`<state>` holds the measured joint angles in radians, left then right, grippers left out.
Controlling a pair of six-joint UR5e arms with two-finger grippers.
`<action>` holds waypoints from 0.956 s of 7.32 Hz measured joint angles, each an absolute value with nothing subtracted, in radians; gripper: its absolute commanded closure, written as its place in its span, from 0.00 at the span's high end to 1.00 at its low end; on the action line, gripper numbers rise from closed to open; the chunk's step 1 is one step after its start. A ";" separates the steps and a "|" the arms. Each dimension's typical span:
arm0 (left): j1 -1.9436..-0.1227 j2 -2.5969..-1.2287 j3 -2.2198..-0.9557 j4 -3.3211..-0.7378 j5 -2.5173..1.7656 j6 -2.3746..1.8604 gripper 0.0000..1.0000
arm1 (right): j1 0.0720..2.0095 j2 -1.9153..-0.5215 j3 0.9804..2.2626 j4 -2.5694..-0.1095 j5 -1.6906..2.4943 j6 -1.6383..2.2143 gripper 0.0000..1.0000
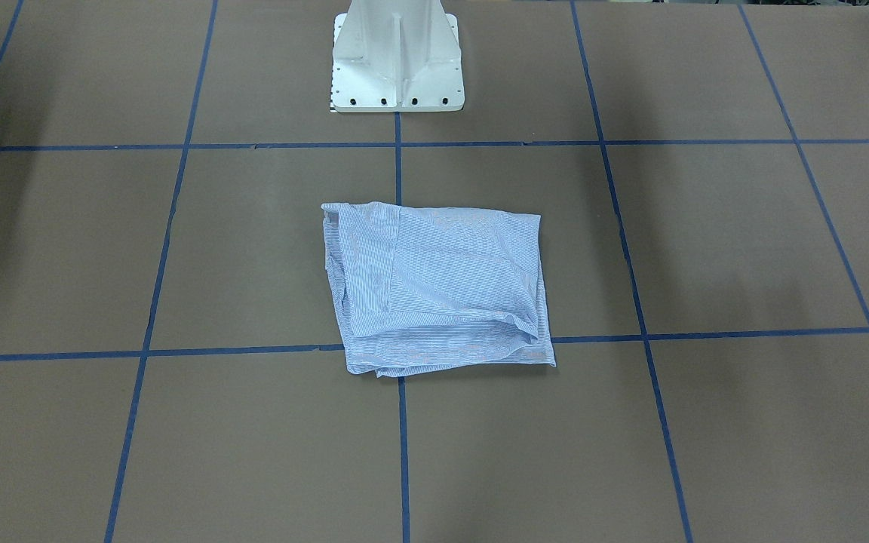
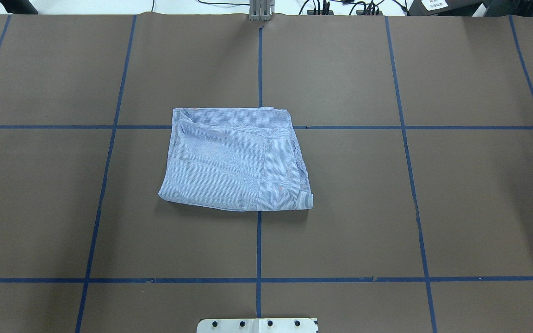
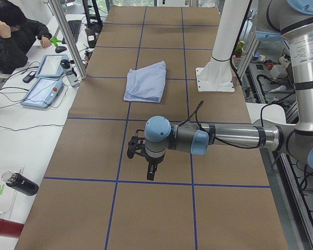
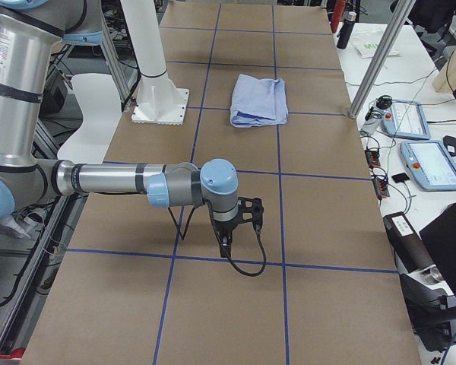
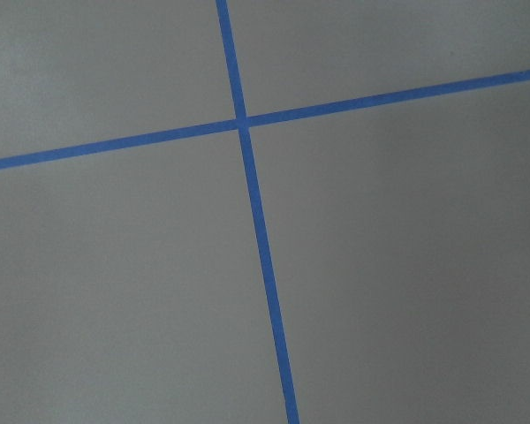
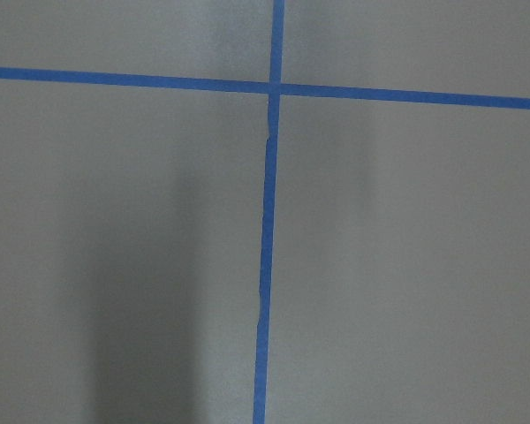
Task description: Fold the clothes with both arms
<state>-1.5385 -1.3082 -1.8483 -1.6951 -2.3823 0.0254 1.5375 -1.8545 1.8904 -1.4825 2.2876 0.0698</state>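
Note:
The light blue striped shirt (image 1: 434,286) lies folded into a rough rectangle at the table's middle, on the blue tape cross; it also shows in the overhead view (image 2: 234,159) and both side views (image 3: 146,82) (image 4: 260,100). No gripper touches it. My left gripper (image 3: 150,172) hangs above the table far from the shirt, toward the table's left end. My right gripper (image 4: 225,247) hangs likewise toward the right end. Both show only in the side views, so I cannot tell whether they are open or shut. The wrist views show only brown table and blue tape.
The white pedestal (image 1: 397,68) stands behind the shirt. An operator (image 3: 10,36) sits at a side desk with teach pendants (image 3: 44,86) (image 4: 433,163). A dark bottle (image 3: 21,183) lies on the desk. Metal posts (image 3: 68,36) stand along the table's far edge.

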 measured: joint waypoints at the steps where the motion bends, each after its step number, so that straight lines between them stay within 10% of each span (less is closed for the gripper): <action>1: -1.540 -1.286 -1.851 -1.695 -2.414 0.024 1.00 | 1.535 -1.856 1.890 -1.479 2.290 0.070 1.00; 7: -1.586 -1.238 -1.887 -1.686 -2.341 0.038 1.00 | 1.534 -1.861 1.890 -1.476 2.292 0.066 1.00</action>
<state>-1.5855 -1.2378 -1.8867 -1.6861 -2.3409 0.0381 1.5340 -1.8613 1.8899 -1.4758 2.2918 0.0662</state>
